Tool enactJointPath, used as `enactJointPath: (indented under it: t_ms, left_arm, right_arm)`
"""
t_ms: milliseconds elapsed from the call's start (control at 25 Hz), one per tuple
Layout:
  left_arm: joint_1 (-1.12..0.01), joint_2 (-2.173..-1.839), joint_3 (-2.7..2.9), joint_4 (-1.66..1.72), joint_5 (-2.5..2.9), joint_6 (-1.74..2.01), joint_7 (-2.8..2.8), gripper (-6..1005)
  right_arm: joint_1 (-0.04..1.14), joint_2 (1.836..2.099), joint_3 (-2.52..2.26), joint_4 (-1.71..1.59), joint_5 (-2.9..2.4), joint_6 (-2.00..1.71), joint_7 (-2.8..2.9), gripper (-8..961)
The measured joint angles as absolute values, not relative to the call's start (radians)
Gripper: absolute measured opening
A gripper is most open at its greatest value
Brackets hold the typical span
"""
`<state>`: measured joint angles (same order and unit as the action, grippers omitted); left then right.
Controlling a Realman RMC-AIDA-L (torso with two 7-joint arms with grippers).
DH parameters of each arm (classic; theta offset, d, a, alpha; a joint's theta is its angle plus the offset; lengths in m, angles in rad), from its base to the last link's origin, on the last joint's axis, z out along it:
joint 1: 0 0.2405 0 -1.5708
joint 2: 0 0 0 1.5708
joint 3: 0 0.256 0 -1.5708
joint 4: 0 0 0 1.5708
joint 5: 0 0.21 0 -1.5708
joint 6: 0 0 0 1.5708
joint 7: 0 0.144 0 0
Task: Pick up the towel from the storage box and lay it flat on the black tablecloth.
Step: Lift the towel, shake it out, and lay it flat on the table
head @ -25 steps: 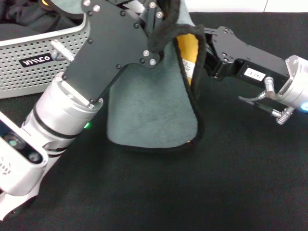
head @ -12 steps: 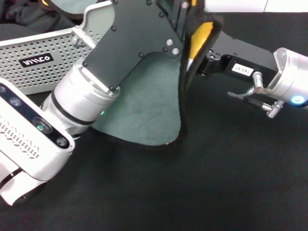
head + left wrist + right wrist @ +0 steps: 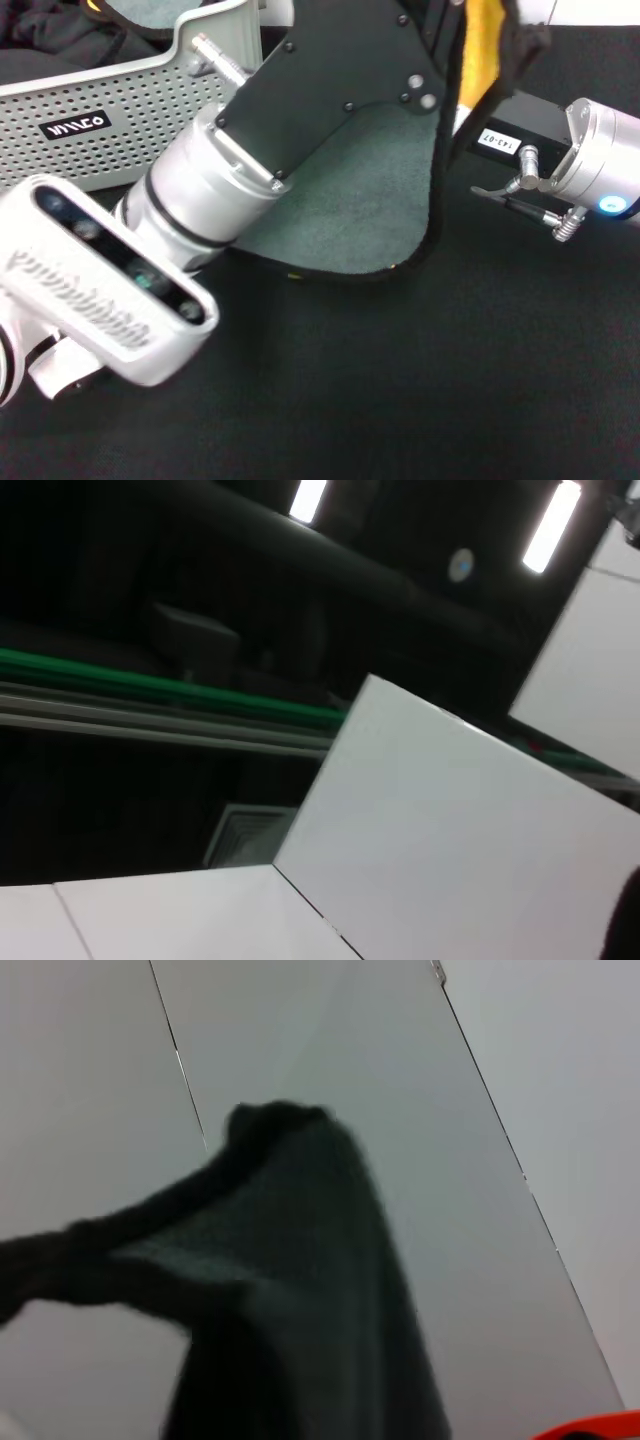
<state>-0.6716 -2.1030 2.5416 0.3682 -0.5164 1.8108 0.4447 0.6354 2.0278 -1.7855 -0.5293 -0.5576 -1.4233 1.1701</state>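
Head view showed the towel (image 3: 370,205) hanging over the black tablecloth (image 3: 420,380); end effector states unclear; its folded edge risked landing doubled

Even, soft light in the head view; both wrist views are murky and soft.

The head view is evenly lit with no hard shadows; the near left arm (image 3: 110,300) is motion-blurred, the black tablecloth (image 3: 400,400) reads as flat matte, and the right arm's silver wrist (image 3: 600,180) shows mild glare. The left wrist view is dim, with two bright ceiling lamps (image 3: 550,525) flaring. In the right wrist view the towel (image 3: 290,1300) is a dark, out-of-focus silhouette.
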Motion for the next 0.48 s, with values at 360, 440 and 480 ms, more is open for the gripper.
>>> enactJointPath:
  t_ms: [360, 440, 480]
  left_arm:
    - [-0.725, -2.105, 2.538, 0.373, -0.526, 1.577, 0.638, 6]
    - [-0.724, -2.106, 2.538, 0.374, -0.524, 1.577, 0.653, 8]
    - [-0.72, -2.106, 2.536, 0.374, -0.523, 1.577, 0.655, 9]
  right_arm:
    - [0.634, 2.023, -1.817, -0.526, -0.552, -1.404, 1.17, 5]
    - [0.63, 2.023, -1.818, -0.526, -0.551, -1.404, 1.17, 3]
    - [0.629, 2.023, -1.818, -0.526, -0.553, -1.404, 1.17, 1]
